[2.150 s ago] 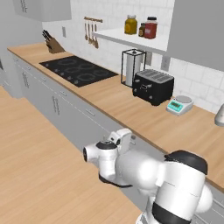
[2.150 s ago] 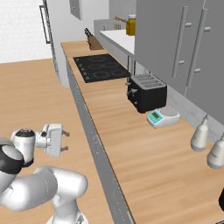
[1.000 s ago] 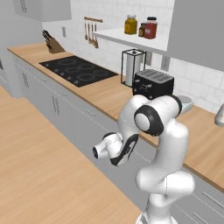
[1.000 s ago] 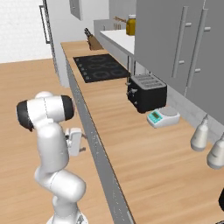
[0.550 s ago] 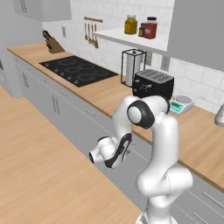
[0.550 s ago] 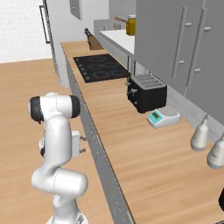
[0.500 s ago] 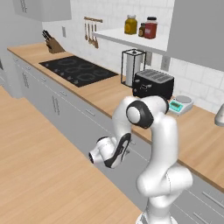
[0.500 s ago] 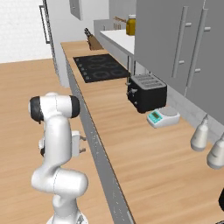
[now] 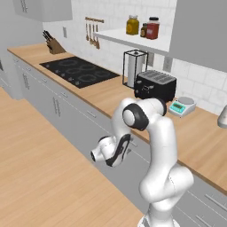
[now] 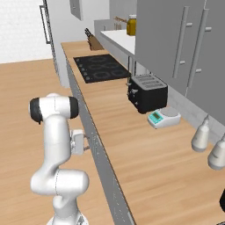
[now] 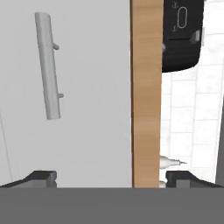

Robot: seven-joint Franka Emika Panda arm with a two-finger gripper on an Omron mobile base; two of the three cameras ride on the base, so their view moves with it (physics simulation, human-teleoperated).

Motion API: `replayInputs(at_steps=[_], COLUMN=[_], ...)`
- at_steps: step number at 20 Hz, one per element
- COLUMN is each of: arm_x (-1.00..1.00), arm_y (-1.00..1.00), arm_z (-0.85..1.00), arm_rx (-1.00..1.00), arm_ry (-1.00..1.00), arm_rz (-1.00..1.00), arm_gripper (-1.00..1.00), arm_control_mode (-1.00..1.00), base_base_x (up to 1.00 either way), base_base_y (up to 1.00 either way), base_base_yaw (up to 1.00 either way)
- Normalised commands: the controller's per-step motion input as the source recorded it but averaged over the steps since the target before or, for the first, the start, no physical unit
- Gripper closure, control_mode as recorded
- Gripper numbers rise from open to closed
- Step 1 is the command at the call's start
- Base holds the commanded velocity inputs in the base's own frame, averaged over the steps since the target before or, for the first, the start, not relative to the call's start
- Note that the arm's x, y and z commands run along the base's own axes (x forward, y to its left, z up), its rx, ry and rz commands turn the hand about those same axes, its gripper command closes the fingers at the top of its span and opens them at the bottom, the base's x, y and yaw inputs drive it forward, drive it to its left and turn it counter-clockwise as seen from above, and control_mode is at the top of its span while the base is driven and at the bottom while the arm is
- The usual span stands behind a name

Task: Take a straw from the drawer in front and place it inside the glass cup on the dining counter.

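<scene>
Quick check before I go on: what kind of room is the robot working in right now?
A simulated home kitchen, by the look of it: a black cooktop set into a wooden counter, a black toaster, and a knife block.

Arm bent low, fingers wide (empty)

On my wooden wall counter I see a black toaster beside a paper towel holder — a small white scale just past it, a black cooktop and knife block farther along.
</scene>
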Motion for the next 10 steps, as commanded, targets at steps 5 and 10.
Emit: replayInputs(at_steps=[5, 10], arm_x=[0.20, 0.21], arm_y=[-0.24, -0.21], arm_z=[-0.03, -0.21], arm_rx=[0.04, 0.05], arm_ry=[0.00, 0.00], arm_rz=[0.08, 0.12], arm_gripper=[-1.00, -1.00], arm_control_mode=[-1.00, -1.00], base_base_x=[0.00, 0.00], base_base_y=[0.00, 0.00], base_base_yaw=[0.00, 0.00])
